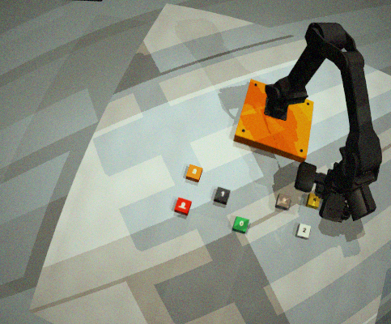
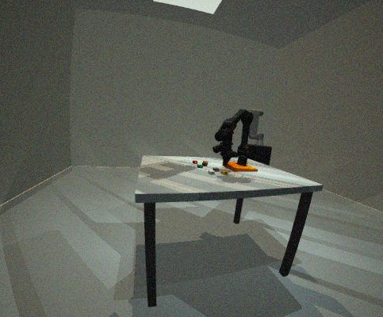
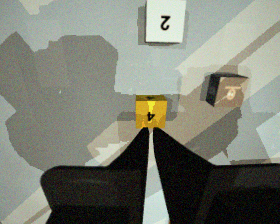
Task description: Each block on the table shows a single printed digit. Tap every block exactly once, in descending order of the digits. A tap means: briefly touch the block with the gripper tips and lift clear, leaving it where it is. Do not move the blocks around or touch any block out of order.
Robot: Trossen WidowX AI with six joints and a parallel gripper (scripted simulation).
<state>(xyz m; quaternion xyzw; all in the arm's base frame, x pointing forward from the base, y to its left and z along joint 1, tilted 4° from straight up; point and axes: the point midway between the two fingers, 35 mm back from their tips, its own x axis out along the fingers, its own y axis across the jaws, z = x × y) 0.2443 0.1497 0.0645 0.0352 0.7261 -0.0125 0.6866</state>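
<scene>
The end effector (image 3: 151,131) is pressed together with nothing between its tips, which come to a narrow point just in front of the yellow block (image 3: 151,111) marked 4. In the wrist view the tips sit at that block's near lower edge; whether they touch it cannot be told.

Taking the yellow block (image 1: 312,200) as the landmark in the top view: a grey-brown block (image 1: 283,201) lies just beside it on its left, its digit too blurred to read. The white block (image 1: 303,230) marked 2 lies near, below and slightly left. The green block (image 1: 240,223) marked 0 sits farther left and lower. The dark block (image 1: 222,195) marked 1 is well apart to the left, with the red block (image 1: 183,205) beyond it and the orange block (image 1: 194,172) up and left of that. The orange base plate (image 1: 263,130) lies above the yellow block on the tabletop (image 1: 101,194).
</scene>
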